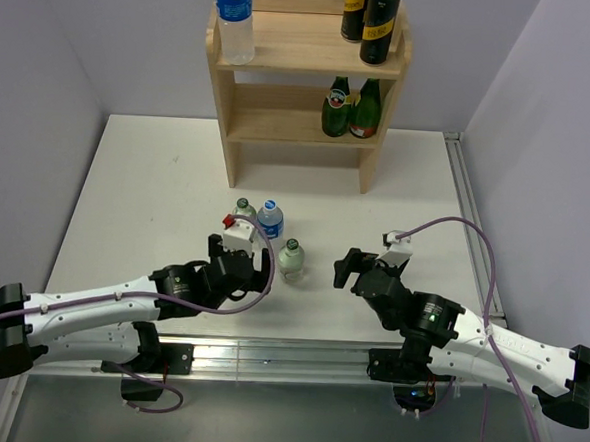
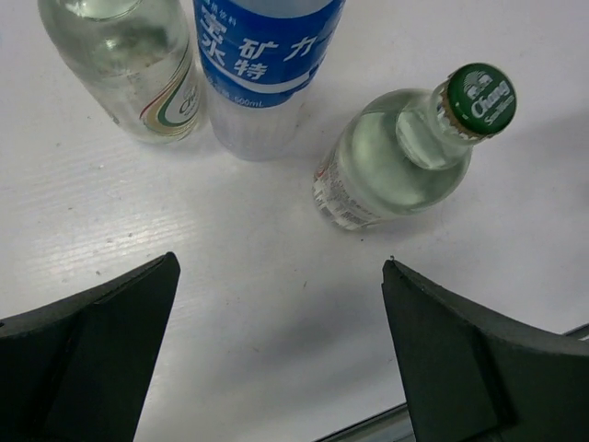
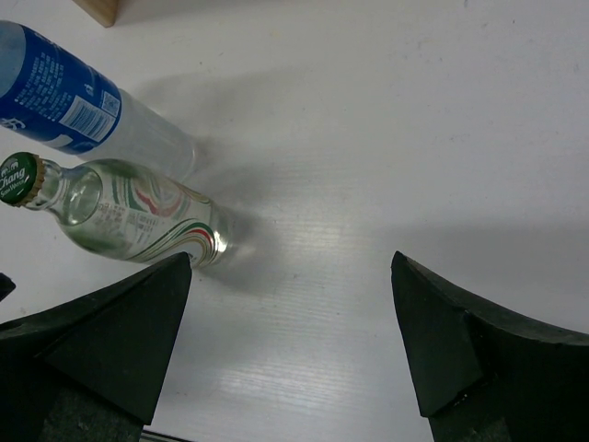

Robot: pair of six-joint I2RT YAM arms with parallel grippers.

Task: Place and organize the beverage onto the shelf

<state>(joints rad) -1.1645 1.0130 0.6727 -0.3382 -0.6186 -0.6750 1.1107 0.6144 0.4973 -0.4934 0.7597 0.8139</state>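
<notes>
The wooden shelf (image 1: pixel 307 59) stands at the back. On its top board are a blue-labelled water bottle (image 1: pixel 233 17) at the left and two dark cans (image 1: pixel 380 24) at the right. On the table stand a second water bottle (image 1: pixel 270 220) and two green-capped clear bottles (image 1: pixel 243 210) (image 1: pixel 292 258). My left gripper (image 1: pixel 241 256) is open and empty just short of them. In the left wrist view (image 2: pixel 281 276) the near green-capped bottle (image 2: pixel 405 157), the water bottle (image 2: pixel 262 64) and the other short bottle (image 2: pixel 129 64) lie ahead. My right gripper (image 1: pixel 355 268) (image 3: pixel 290 276) is open and empty, right of the near short bottle (image 3: pixel 129 221).
Two dark green glass bottles with red labels (image 1: pixel 349 107) stand on the shelf's lower tier at the right. Grey walls close in the table at left, right and back. A metal rail (image 1: pixel 267 355) runs along the near edge.
</notes>
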